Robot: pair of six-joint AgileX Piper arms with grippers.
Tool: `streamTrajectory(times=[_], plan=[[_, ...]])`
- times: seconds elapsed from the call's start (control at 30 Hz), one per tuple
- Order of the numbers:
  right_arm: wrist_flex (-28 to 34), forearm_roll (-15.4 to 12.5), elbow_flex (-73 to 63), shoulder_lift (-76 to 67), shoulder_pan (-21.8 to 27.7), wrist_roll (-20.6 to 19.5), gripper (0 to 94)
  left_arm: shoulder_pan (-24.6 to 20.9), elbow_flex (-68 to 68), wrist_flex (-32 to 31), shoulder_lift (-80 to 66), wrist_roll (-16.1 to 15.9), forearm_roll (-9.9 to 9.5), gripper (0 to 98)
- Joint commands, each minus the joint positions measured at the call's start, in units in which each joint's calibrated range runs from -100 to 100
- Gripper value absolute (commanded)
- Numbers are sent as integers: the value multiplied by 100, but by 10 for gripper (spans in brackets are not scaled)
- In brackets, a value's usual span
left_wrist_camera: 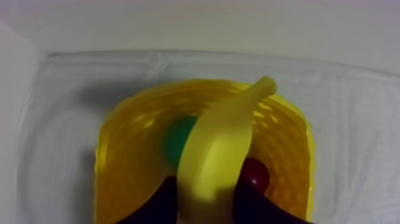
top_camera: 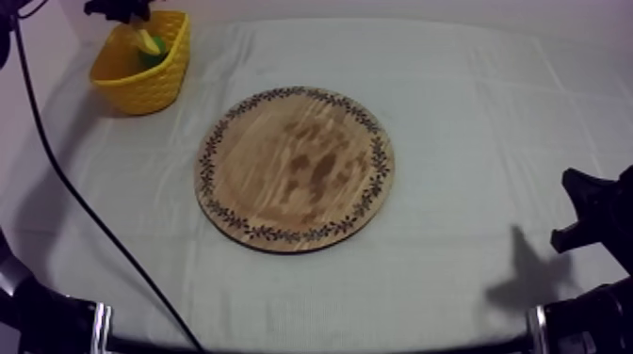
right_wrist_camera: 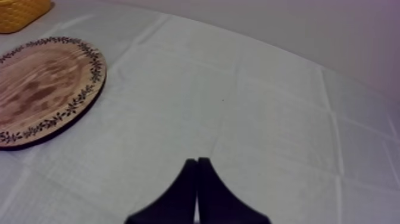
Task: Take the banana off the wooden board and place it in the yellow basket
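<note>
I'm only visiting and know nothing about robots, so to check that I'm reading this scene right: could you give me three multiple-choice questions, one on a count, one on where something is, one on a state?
1. How many fruits lie on the round wooden board with the patterned rim?
A) none
B) one
C) two

2. Where is the long yellow toy banana?
A) beside the board
B) on the board
C) in the left pincer, over the yellow woven basket

3. How does the right pincer stand?
A) wide open
B) shut on nothing
C) shut on a bunch of grapes

Answers:
1 A, the board's wood is bare.
2 C, black fingers clamp the banana above the basket.
3 B, its fingers lie together as a narrow wedge.
</note>
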Motion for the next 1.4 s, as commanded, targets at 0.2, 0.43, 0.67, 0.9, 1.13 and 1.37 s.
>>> streamTrajectory(times=[0.2,0.43,0.67,0.9,1.13,1.37], plan=[[1,0,-3,0,0,-1,3,-54,23,279,-111,4,75,713],[1,0,-3,0,0,-1,3,-95,95,297,-257,-8,100,720],[1,0,-3,0,0,-1,3,-121,108,361,-631,86,134,569],[1,0,-3,0,0,-1,3,-146,180,470,-1392,-23,280,353],[1,0,-3,0,0,-1,3,-148,686,488,-2485,-230,405,180],[1,0,-3,0,0,-1,3,-176,1411,479,-3774,-247,472,85]])
